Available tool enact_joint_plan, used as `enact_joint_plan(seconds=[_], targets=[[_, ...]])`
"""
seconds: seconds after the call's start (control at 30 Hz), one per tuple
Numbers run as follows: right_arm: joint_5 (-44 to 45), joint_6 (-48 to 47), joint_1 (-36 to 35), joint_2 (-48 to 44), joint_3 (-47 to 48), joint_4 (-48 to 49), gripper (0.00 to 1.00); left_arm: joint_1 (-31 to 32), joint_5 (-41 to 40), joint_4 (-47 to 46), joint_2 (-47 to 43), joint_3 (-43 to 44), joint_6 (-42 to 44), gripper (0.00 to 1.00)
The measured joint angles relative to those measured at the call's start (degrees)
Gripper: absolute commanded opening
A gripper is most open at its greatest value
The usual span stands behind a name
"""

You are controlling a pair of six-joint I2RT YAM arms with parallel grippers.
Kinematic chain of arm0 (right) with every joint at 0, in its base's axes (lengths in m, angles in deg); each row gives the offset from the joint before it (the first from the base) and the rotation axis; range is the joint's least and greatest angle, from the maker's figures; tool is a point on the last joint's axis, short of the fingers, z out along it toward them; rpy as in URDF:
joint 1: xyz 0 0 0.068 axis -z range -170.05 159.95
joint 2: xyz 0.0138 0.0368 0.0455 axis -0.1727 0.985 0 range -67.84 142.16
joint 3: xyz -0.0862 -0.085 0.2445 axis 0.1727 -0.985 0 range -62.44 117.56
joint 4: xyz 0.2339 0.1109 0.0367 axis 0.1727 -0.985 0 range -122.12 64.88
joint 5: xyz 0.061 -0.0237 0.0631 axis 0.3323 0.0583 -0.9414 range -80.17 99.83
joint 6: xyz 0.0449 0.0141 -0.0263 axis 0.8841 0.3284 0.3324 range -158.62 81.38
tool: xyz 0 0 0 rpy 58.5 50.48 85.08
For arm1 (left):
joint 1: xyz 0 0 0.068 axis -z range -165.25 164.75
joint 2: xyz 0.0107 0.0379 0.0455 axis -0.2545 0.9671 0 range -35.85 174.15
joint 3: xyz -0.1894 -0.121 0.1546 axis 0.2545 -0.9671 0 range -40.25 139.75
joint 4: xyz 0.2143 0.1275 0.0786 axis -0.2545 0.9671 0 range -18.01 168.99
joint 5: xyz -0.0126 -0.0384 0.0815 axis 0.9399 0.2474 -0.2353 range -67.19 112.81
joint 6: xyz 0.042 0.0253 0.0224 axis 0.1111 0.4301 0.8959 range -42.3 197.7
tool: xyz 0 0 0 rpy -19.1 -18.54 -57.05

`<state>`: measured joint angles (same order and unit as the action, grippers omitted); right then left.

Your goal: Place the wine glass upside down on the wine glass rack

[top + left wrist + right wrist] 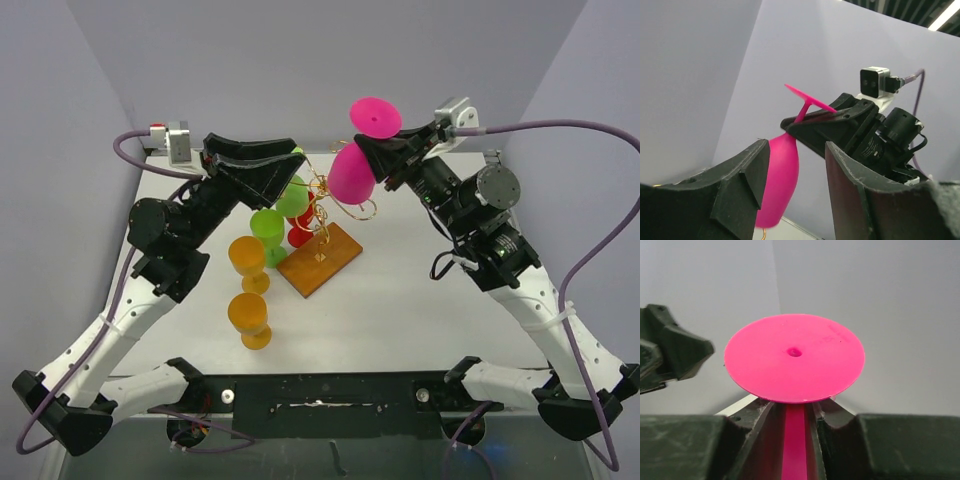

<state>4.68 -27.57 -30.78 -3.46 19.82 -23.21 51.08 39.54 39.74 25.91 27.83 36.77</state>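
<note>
The pink wine glass [351,172] hangs upside down in the air, foot [794,357] up and bowl [780,175] down. My right gripper [795,412] is shut on its stem just under the foot, also seen in the top view [388,150]. The bowl hovers over the gold wire arms of the wine glass rack [336,203], which stands on a brown wooden base [322,260]. My left gripper [797,150] is open just left of the bowl, its fingers [747,170] apart with nothing gripped. It shows in the top view [285,168] too.
Two green glasses [268,228] [292,196] and a red one [300,236] crowd the rack's left side. Two orange glasses [247,260] [249,320] stand nearer the front. The left arm's fingers [670,347] show at the left of the right wrist view.
</note>
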Motion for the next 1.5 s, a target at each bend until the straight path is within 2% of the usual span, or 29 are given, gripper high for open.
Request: enact_joint_plan(seconds=[0.13,0.27,0.4,0.5,0.6,0.8,0.87,1.1,1.3,1.4,1.5], targets=[[0.26,-1.6,7.26,-0.52,0.85,-1.7,0.0,-0.07,-4.74,6.88,-1.6,0.04,5.31,0.51],[1.22,-3.67,14.53,-1.51,0.98,-4.0,0.0,-0.5,-12.81,17.33,-2.78,1.4,11.8,0.53],[2.25,-6.58,17.38,-1.6,0.98,-6.6,0.0,-1.77,-21.59,27.08,-3.06,3.43,16.15,0.56],[1.86,-8.13,20.26,-1.49,0.81,-8.61,0.0,-4.55,-26.18,33.66,-3.74,3.8,17.68,0.57],[-1.38,-8.61,26.4,-1.18,-0.46,-9.35,0.0,-10.8,-26.62,38.88,-4.33,3.82,17.38,0.58],[-13.25,-8.9,36.28,2.8,-3.52,-9.7,0.0,-29.44,-15.78,43.19,-3.78,3.06,12.9,0.58],[-17.16,-9.38,37.4,4.81,-4.66,-9.94,0.0,-32.39,-13.22,43.3,-3.72,1.84,11.8,0.58],[-28.46,-10.67,37.68,10.69,-6.1,-10.71,0.0,-32.96,-4.02,44.13,-3.28,0.31,10.88,0.58],[-33.44,-10.14,37.35,11.58,-8.63,-7.87,0.0,-31.95,6.91,41.0,-2.4,1.09,7.89,0.58],[-34.47,-8.98,37.24,11.58,-10.38,-5.2,0.0,-29.79,12.26,36.04,-0.15,3.04,3.78,0.58],[-35.1,-7.82,36.48,11.58,-12.33,-2.08,0.0,-24.41,14.8,31.8,4.28,7.65,0.28,0.58]])
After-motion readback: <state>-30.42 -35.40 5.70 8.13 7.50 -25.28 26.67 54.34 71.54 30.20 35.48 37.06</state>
